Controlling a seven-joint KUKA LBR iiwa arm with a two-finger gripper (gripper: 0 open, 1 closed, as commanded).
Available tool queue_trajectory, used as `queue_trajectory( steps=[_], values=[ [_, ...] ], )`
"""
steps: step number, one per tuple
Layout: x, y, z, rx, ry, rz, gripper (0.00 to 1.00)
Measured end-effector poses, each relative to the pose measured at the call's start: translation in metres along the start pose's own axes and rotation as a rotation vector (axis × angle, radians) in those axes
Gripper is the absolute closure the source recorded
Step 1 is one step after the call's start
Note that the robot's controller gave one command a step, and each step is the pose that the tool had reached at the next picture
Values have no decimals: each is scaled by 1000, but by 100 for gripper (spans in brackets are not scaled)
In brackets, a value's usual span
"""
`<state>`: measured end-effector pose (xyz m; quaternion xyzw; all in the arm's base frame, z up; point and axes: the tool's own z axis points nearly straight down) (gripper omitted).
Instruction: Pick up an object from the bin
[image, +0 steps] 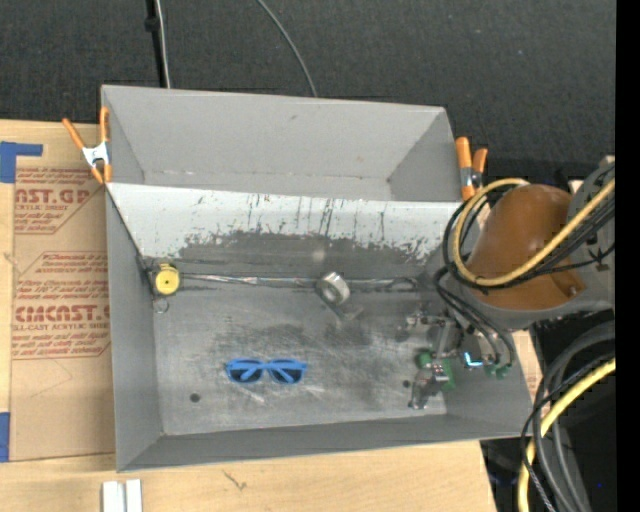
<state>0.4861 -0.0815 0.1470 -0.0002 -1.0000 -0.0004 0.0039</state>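
My gripper hangs low at the right end of the bin floor, near the front right corner, its fingers pointing down. Nothing shows between them. A pair of blue toy sunglasses lies flat on the floor left of centre, well to the gripper's left. A small silver cylinder-shaped piece sits near the back of the floor, up and to the left of the gripper. A small yellow round thing rests in the back left corner.
The arm with its orange cover and looped cables comes over the bin's right wall. The bin's back wall slopes up steeply behind the silver piece.
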Motion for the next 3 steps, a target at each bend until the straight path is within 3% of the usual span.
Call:
queue_trajectory(
  steps=[1, 2, 3],
  values=[
    [-12, -75, 62, 2, -4, -87, 0],
    [-14, -70, 58, 0, -8, -91, 100],
    [-31, -70, -78, 5, -19, -97, 100]
  ],
)
